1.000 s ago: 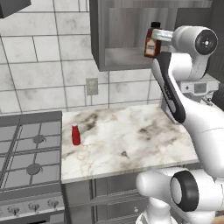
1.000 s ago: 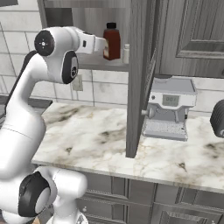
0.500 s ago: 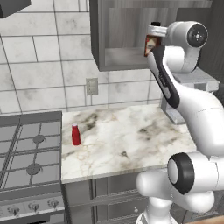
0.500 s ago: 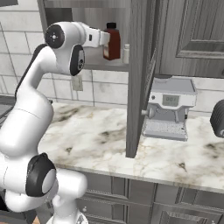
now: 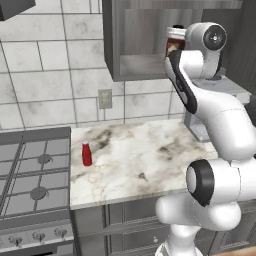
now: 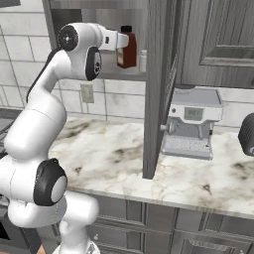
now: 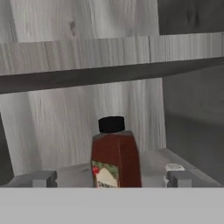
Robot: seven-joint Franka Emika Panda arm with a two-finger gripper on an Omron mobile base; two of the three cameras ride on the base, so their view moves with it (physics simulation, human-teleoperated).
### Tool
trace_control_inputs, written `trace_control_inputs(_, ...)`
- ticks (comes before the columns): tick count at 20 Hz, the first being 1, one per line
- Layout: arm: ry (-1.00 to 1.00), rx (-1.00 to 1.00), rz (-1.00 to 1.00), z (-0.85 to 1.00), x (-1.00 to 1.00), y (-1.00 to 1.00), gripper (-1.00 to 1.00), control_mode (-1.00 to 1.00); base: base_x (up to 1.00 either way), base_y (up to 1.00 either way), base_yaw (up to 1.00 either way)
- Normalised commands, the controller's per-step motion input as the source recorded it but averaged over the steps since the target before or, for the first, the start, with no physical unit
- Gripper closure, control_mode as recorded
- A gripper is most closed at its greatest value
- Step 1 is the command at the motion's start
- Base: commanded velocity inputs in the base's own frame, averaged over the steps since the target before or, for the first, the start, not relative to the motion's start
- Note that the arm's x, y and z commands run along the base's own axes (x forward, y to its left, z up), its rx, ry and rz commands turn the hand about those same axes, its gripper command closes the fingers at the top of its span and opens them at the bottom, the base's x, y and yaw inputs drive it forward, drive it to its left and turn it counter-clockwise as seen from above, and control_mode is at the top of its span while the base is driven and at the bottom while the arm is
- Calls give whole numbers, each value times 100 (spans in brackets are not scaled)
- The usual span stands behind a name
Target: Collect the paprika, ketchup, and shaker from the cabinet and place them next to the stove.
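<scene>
Paprika [image 7: 114, 158]: dark red-brown bottle w/ black cap, center frame; gripper [image 7: 112, 178] spread wide around it, prob not touching.

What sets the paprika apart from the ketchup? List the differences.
Place: the paprika stands on the cabinet shelf, while the ketchup stands on the marble counter beside the stove.
Colour: the paprika is dark reddish-brown with a black cap; the ketchup is bright red all over, top included.
Shape: the paprika looks broad and squarish, the ketchup slim with a narrow top.
Both stand upright, and neither is held.
</scene>
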Motion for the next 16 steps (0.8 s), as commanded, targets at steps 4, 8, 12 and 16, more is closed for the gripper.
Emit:
trace_control_inputs(4,1,-1,-13,0,17,1,-100,-100,0,0,0)
trace_control_inputs(8,0,-1,-13,0,20,6,-100,-100,0,0,0)
trace_control_inputs(12,1,-1,-11,0,25,8,-100,-100,0,0,0)
trace_control_inputs(16,1,0,-8,0,16,13,-100,-100,0,0,0)
